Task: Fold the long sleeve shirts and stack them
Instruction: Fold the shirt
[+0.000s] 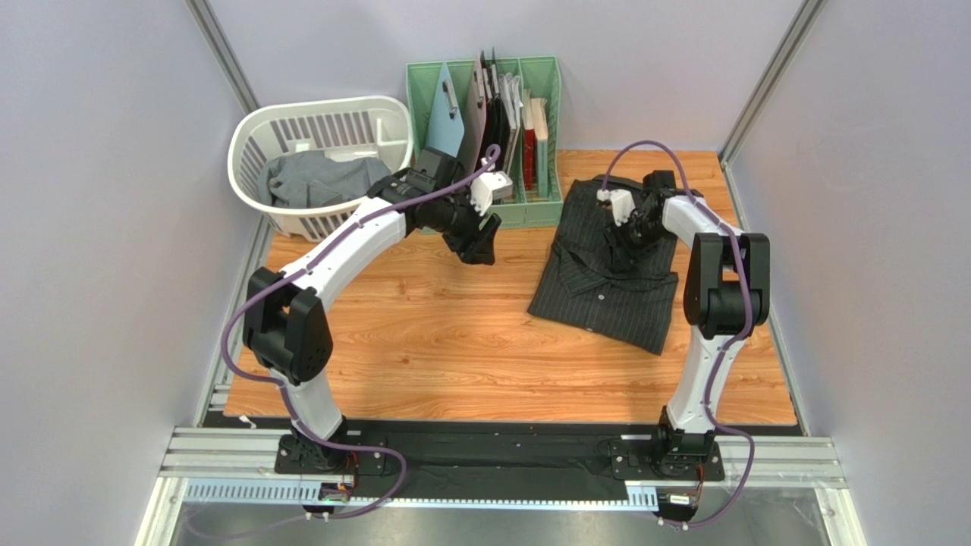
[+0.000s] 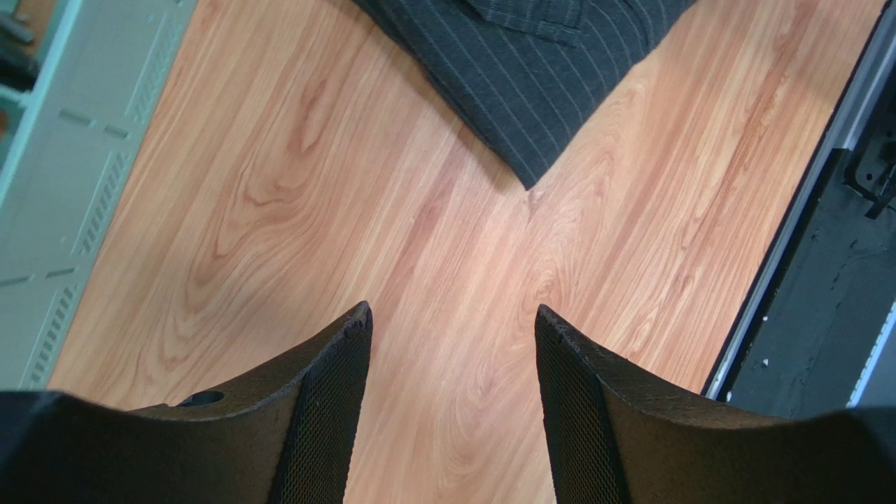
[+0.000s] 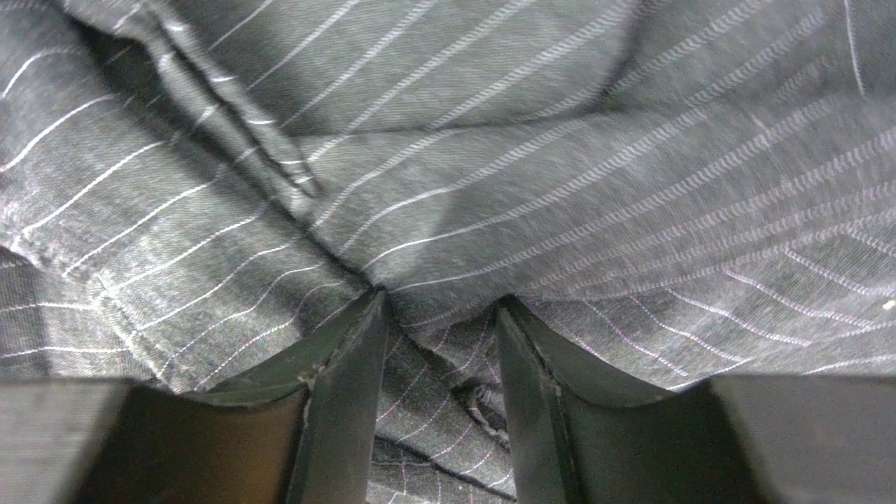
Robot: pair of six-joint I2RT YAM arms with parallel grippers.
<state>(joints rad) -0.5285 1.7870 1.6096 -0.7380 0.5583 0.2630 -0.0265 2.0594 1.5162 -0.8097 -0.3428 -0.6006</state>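
Black pinstriped shirt point(image 1: 598, 298) – soft, light, limp cloth, lying part-folded on the right rear of the table point(image 1: 456, 341). Likely to sag and to slide on the smooth wood, so best taken by a hem or a doubled fold edge, not mid-panel. Pressed into its upper middle: right gripper point(image 3: 442, 300), jaws partly apart, a ridge of cloth between them – pinched or merely pushed, impossible to tell. Plain grey shirt point(image 1: 313, 176) crumpled in the white basket point(image 1: 319, 106) at rear left. Left gripper point(image 2: 452, 311) over bare wood, short of the black shirt's corner, jaws wide, holding nothing.
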